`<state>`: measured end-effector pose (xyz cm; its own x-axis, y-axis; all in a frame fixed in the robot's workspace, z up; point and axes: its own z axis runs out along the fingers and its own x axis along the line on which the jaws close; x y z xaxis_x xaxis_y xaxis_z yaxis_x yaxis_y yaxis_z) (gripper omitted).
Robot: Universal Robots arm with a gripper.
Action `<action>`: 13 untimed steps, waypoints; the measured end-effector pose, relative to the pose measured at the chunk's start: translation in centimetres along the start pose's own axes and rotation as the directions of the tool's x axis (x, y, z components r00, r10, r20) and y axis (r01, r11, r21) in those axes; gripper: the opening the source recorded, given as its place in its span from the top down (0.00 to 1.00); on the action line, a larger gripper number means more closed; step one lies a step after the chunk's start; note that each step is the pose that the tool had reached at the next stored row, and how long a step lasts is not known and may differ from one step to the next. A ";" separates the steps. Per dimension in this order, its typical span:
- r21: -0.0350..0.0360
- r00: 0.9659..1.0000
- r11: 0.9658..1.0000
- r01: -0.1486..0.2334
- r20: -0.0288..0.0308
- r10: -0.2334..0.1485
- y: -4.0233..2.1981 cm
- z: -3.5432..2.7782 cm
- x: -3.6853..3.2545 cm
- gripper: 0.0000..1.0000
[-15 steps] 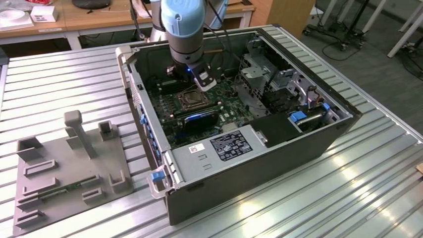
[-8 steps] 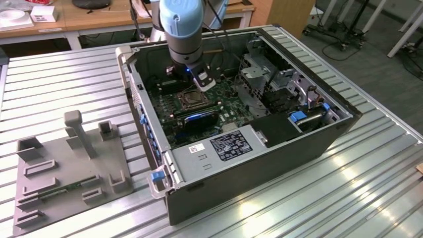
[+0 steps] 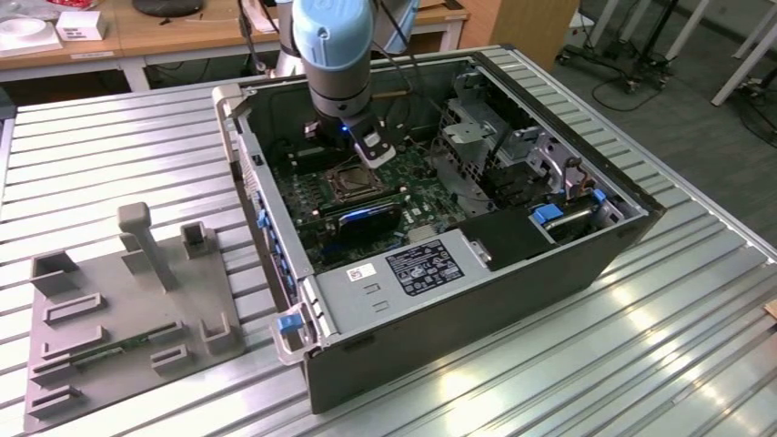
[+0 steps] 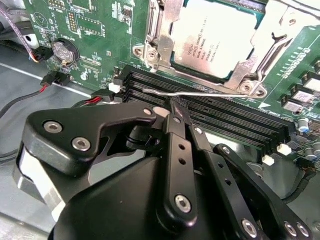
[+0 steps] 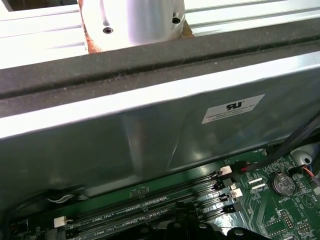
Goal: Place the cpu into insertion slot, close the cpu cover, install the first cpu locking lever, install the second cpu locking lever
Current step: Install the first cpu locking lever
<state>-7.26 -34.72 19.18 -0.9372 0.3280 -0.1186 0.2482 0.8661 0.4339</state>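
Note:
In the second wrist view the pale cpu (image 4: 215,40) lies flat in the insertion slot (image 4: 240,82). The silver cpu cover (image 4: 156,30) is down around the cpu like a frame. A thin silver locking lever (image 4: 215,93) runs along the slot's edge, over the black memory slots (image 4: 235,130). My gripper (image 4: 173,106) is shut, its black fingertips together right at that lever near its hooked end; they do not pinch it. In the exterior view the gripper (image 3: 371,151) hangs inside the open computer case, just above the socket (image 3: 356,180).
The case walls (image 3: 261,196) surround the green motherboard (image 3: 419,187), with a drive cage (image 3: 486,137) at the exterior view's right. A coin battery (image 4: 64,51) and red-black cables (image 4: 55,80) lie near the memory slots. A grey fixture plate (image 3: 122,314) sits on the table.

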 end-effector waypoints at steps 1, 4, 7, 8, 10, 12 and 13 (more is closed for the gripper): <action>0.000 1.000 1.000 0.000 0.001 0.000 -0.05 -0.04 0.17 0.89; -0.002 1.000 1.000 0.002 0.005 -0.002 -0.26 -0.19 0.91 0.89; -0.003 1.000 1.000 0.003 0.007 -0.003 -0.32 -0.26 1.15 0.89; -0.004 1.000 1.000 0.002 0.007 -0.002 -0.30 -0.31 1.14 0.89; -0.009 1.000 1.000 0.000 0.006 0.000 -0.20 -0.52 1.12 0.89; -0.015 1.000 1.000 -0.001 0.005 0.001 -0.05 -0.82 1.08 0.89; -0.018 1.000 1.000 -0.002 0.004 0.002 0.02 -0.96 1.06 0.89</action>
<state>-8.49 -34.72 19.92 -0.9356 0.3316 -0.1214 0.2459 0.8585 0.4500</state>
